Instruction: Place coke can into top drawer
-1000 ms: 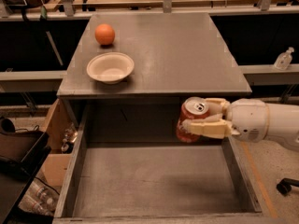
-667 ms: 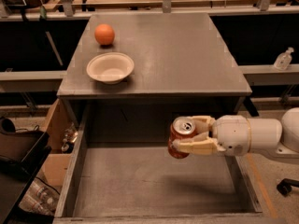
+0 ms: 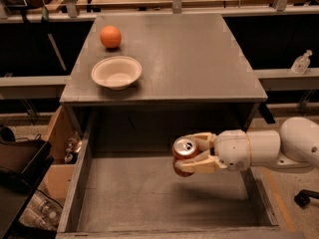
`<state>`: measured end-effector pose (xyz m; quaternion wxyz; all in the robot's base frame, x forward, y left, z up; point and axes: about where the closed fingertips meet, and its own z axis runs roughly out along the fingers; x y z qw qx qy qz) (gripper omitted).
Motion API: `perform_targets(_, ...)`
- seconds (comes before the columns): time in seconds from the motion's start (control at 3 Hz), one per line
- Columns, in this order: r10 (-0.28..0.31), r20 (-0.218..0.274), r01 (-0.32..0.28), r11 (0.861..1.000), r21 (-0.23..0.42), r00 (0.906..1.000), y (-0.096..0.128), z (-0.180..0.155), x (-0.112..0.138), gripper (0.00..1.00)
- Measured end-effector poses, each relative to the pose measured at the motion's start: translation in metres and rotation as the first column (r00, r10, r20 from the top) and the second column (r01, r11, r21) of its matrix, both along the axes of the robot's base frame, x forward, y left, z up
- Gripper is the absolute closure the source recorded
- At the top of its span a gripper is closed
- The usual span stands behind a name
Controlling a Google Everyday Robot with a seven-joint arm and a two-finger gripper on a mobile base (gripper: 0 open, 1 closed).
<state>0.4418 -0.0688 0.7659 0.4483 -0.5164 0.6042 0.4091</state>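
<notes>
Coke can (image 3: 183, 155) in claw (image 3: 191, 155) over drawer (image 3: 134, 198)

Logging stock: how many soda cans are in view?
1: the can, gripped by the claw above the open drawer, right of its middle. More could be hidden in the clutter at lower left.

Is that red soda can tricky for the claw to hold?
Likely slick: the small red aluminium soda can looks smooth, shiny. Its thin metal may dent if squeezed. The claw grips it above the grey wooden drawer; released, it may tip and roll.
</notes>
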Motion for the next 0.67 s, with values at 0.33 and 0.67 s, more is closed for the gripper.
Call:
perform_targets(0.33,0.031,-0.032,-0.03,0.999,0.018,0.999,0.007,-0.023,-0.005,1.0)
perform_targets(0.67,0.05,-0.097,-0.045,0.997,0.058,0.994,0.004,-0.068,-0.017,1.0)
